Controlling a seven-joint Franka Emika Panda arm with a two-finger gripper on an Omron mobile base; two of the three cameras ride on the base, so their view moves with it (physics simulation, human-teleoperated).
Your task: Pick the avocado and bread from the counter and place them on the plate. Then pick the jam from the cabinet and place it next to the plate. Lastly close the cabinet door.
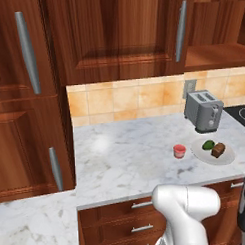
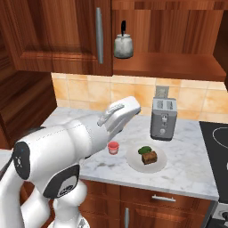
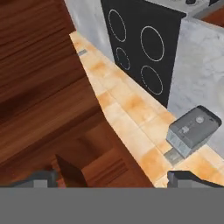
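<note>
Food plated, jam set down, cabinet not yet shut; tool (image 3: pixel 113 178) released, both tips spread wide with nothing between them

Small dark-green avocado (image 2: pixel 144 150) and brown bread chunk (image 2: pixel 150 157) sit touching on the round white plate (image 2: pixel 132 161); tiny red-pink jam pot (image 2: pixel 113 147) stands just beside the plate on the white-grey marble tabletop (image 1: pixel 120 154), so only the closing looks left. Reddish-brown wood wall cabinet (image 2: pixel 178 67) gapes open above the silver toaster (image 2: pixel 163 118), grey-white jar with a black-handled utensil on its shelf. The open cabinet door is probably the dark wood strip at the right edge of the right base view (image 2: pixel 224 44), though I can't tell for sure. Hand view puts wood grain close on one side of the tool and the black stovetop (image 3: pixel 144 43) further off, so the tool seems up by the cabinet, and the door's long axis is vertical; likely a sideways push
</note>
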